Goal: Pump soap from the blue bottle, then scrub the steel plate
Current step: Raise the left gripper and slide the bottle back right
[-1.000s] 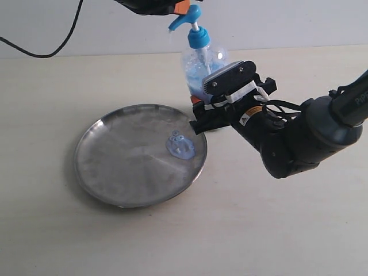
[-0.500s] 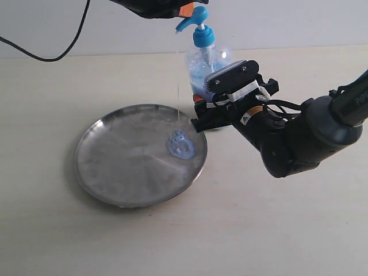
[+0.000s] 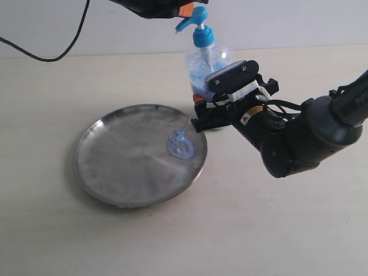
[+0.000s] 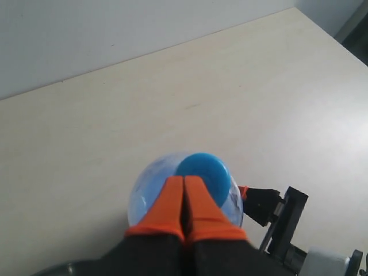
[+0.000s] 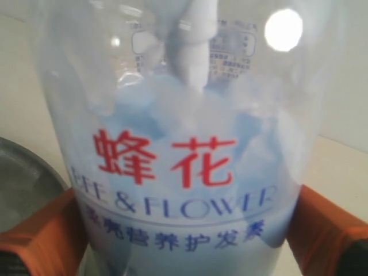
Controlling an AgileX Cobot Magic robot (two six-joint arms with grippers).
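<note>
Pale blue soap on the grey steel plate; blue bottle bears red characters.

Pale cream counter with a smooth top, meeting a plain white wall at the back, under soft, even light.

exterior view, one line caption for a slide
The right gripper holds the blue bottle beside the steel plate, where a soap blob lies; shut left gripper sits over the pump head.

You're working at a bare lab test bench: a plain pale beige worktop, a blank white wall and a loose black cable behind.
</note>
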